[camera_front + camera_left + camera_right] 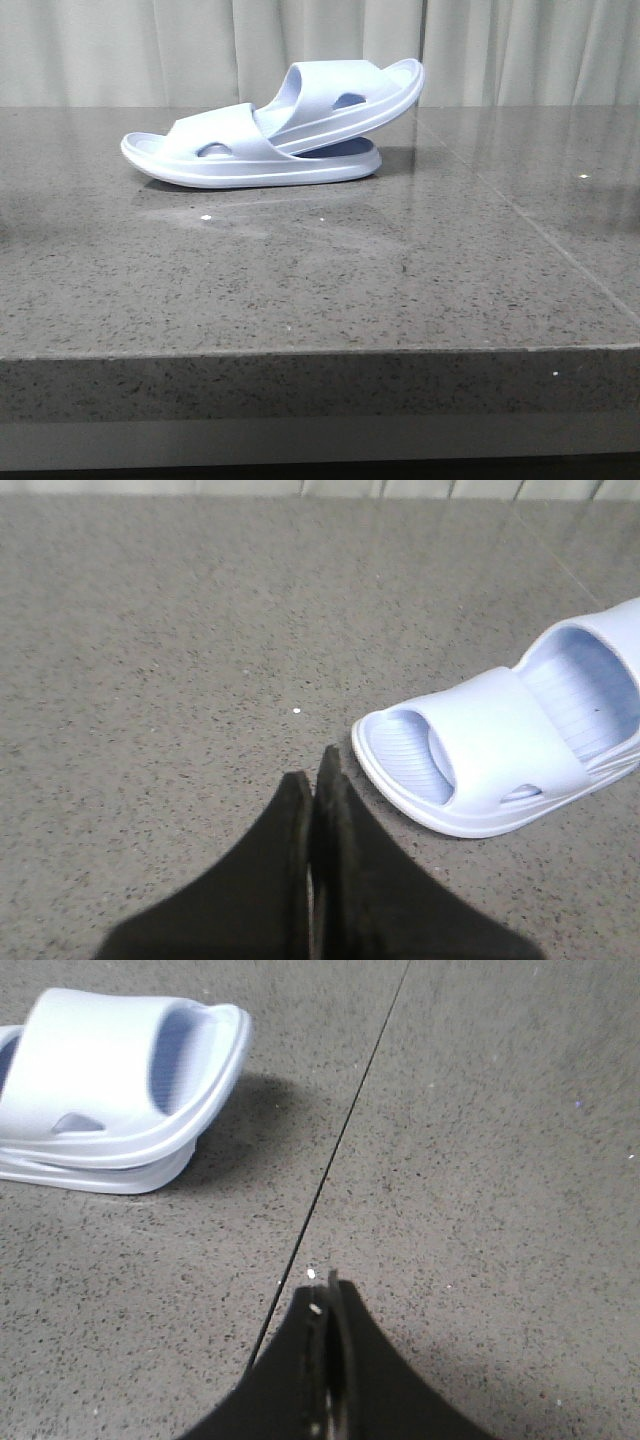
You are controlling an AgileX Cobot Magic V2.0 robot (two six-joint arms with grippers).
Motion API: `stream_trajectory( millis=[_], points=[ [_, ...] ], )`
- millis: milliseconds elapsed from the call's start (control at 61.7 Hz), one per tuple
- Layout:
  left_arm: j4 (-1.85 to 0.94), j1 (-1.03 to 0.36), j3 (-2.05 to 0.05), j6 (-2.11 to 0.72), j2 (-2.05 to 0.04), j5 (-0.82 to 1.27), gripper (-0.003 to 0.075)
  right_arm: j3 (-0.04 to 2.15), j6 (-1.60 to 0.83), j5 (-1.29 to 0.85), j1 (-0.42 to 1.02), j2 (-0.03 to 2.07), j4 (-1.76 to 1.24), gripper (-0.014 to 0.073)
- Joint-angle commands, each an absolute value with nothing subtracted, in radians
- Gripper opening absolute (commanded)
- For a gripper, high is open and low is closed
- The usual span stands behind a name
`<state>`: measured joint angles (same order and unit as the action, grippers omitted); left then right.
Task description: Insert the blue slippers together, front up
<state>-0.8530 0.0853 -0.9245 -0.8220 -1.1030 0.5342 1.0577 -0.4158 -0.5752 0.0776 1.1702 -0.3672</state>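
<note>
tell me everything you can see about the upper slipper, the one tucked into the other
The upper slipper is a pale lavender-blue slide that looks like soft foam, with a thick sole, a wide strap and an oval side hole. Its one end is pushed under the strap of the lower slipper, and its other end tilts up off the grey speckled table, clear of the lower slipper's footbed. Neither gripper touches it.

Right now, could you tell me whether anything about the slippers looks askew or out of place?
Nothing looks damaged. The upper slipper is tucked under the strap of the lower slipper and tilts up, its far end raised off the table. That fits nesting them. Both end effectors sit shut, apart from the pair.
</note>
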Motion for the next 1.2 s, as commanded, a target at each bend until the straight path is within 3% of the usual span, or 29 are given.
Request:
stream_trajectory(
  millis=[0,211,616,795,1184],
  points=[
    [-0.884,0.066,-0.857,-0.837,-0.986,0.397,-0.002,0.961,-0.441,-0.378,0.097,1.039,-0.368,-0.0108],
    [-0.884,0.057,-0.638,-0.837,-0.758,0.234,-0.002,0.702,-0.46,-0.228,0.121,0.774,-0.368,-0.0108],
    [-0.858,0.057,-0.399,-0.837,-0.343,0.243,-0.002,0.407,-0.46,-0.159,0.121,0.293,-0.37,-0.0108],
    [-0.866,0.057,-0.353,-0.837,-0.233,0.245,-0.002,0.373,-0.459,-0.158,0.121,0.222,-0.374,-0.0106],
    [-0.87,0.057,-0.353,-0.837,-0.231,0.243,-0.002,0.373,-0.459,-0.17,0.121,0.222,-0.377,-0.0106]
  ],
)
